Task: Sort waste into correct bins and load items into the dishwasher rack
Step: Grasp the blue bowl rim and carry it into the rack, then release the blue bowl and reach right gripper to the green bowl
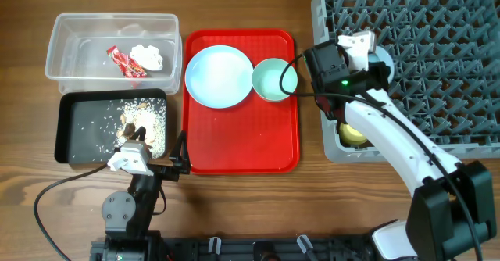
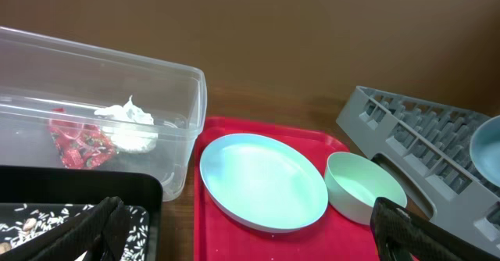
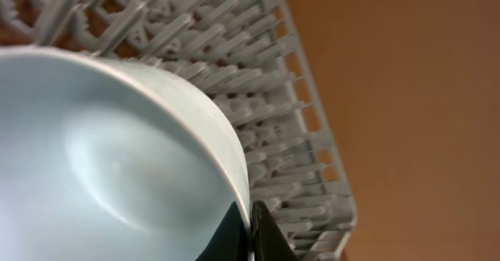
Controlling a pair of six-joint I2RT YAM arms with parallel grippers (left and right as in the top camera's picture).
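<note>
My right gripper (image 3: 251, 218) is shut on the rim of the pale blue bowl (image 3: 101, 151) and holds it over the near left part of the grey dishwasher rack (image 1: 437, 26). The yellow-green cup (image 1: 353, 134) sits in the rack's front left corner. The pale blue plate (image 1: 219, 75) and the light green bowl (image 1: 272, 80) rest on the red tray (image 1: 242, 148). The red wrapper (image 1: 125, 61) and the white tissue (image 1: 148, 56) lie in the clear tub (image 1: 70, 26). Food scraps (image 1: 141, 120) lie in the black tray (image 1: 78, 140). My left gripper (image 2: 250, 241) is open and empty, above the red tray's near left edge. The fork and spoon are out of view.
The rack fills the right side of the table, with my right arm (image 1: 398, 140) lying across its front left corner. The tub and the black tray stand one behind the other at the left, next to the red tray. Bare wood lies in front of the trays.
</note>
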